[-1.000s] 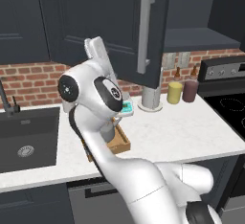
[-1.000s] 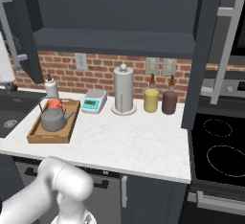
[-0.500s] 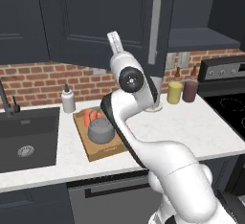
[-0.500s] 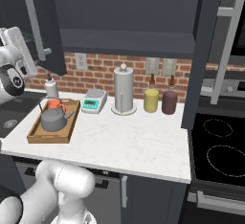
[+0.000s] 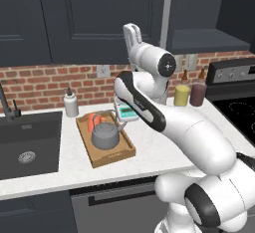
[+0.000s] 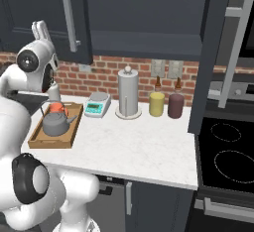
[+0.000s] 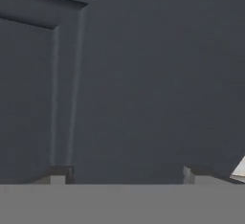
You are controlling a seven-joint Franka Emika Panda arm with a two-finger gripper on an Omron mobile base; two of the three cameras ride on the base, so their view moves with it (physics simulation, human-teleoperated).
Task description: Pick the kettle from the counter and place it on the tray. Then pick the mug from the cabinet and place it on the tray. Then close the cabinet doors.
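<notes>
The tool [image 7: 124, 177] spread wide, empty, seemingly touching the cabinet door [image 7: 143, 74].

On the table [image 6: 134, 144] the tray [image 6: 43, 139] lies at the left end, holding the kettle [image 6: 55, 125] with the mug [image 6: 57, 108] touching it at twelve o'clock. From the tray, toward three o'clock along the back wall, stand a scale [image 6: 97, 104], a paper-towel roll [image 6: 128, 93] and two jars [image 6: 165, 104]. A bottle [image 5: 71, 103] stands between tray and sink [image 5: 27, 142]. Cabinet doors [image 5: 94, 18] hang above.
</notes>
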